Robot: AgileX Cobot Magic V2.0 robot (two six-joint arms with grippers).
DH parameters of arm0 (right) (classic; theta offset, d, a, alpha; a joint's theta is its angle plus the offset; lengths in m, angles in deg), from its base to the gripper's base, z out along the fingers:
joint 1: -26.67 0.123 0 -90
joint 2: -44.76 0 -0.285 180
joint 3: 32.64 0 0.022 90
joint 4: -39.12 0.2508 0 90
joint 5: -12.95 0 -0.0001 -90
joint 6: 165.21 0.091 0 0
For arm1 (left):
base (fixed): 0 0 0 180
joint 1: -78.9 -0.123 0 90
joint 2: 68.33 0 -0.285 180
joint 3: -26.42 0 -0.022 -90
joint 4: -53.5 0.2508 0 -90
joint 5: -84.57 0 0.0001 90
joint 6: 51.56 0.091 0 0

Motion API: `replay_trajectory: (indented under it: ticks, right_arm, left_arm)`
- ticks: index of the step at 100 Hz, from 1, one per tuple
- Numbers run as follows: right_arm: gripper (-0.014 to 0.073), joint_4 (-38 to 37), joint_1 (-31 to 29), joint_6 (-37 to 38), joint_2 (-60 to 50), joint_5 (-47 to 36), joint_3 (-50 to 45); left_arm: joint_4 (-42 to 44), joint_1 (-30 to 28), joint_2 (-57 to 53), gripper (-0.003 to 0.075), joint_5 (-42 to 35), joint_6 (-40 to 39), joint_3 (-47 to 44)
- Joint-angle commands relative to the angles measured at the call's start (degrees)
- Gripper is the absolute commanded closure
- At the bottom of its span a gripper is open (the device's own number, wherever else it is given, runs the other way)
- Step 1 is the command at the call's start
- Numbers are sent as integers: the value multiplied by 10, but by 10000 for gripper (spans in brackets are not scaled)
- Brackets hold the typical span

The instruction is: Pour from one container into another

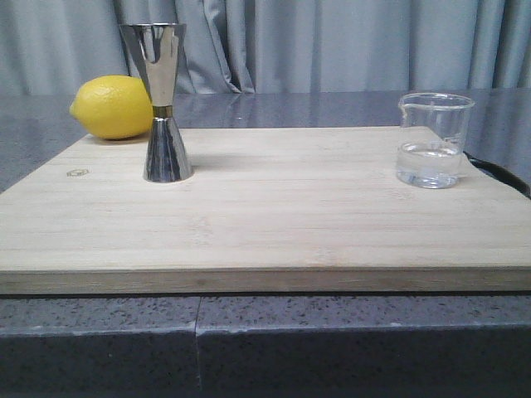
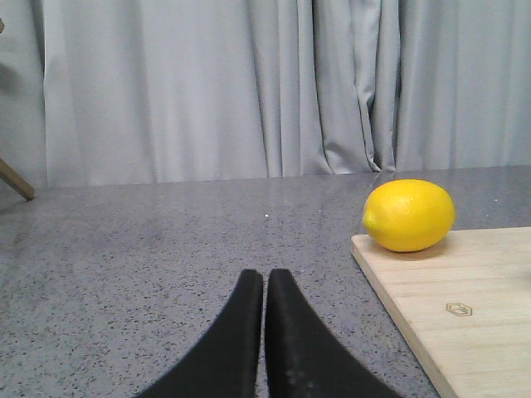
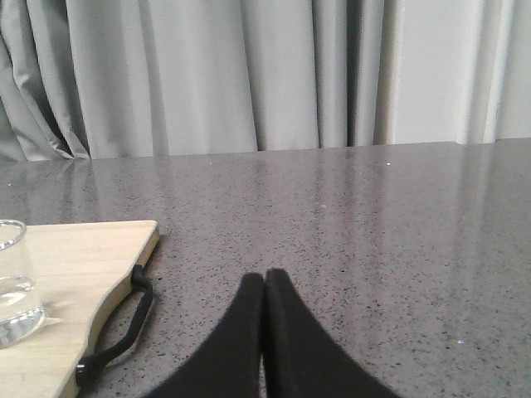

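A small clear glass beaker [image 1: 434,139] with a pouring lip stands upright at the right rear of the wooden board [image 1: 265,224], a little clear liquid in its bottom; its edge also shows in the right wrist view as the beaker [image 3: 12,286]. The tall steel jigger [image 1: 162,102] with a gold band stands upright at the board's left rear. Neither arm appears in the front view. My left gripper [image 2: 265,276] is shut and empty over the grey counter, left of the board. My right gripper [image 3: 265,276] is shut and empty over the counter, right of the board.
A yellow lemon [image 1: 112,107] lies on the board's far left corner, just behind the jigger, also seen as the lemon [image 2: 410,215]. A black hanging loop [image 3: 116,336] trails from the board's right end. Grey curtains close the back.
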Motion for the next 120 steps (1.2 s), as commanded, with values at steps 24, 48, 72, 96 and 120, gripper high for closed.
replay_trajectory:
  ticks: [24,48,72,96,120]
  right_arm:
    - [665,0,-3,-5,-13,-42,-15]
    - [665,0,-3,-5,-13,-42,-15]
    - [665,0,-3,-5,-13,-43,-15]
    - [665,0,-3,-5,-13,-68,-15]
    - [665,0,-3,-5,-13,-22,35]
  left_arm:
    - [0,-1,-14,739,-44,-6,-2]
    - [0,-1,-14,739,-44,-6,-2]
    - [0,-1,-14,739,-44,-6,-2]
    - [-2,-1,-14,739,-118,-6,-2]
    - [-49,-1,-11,739,-35,-7,74]
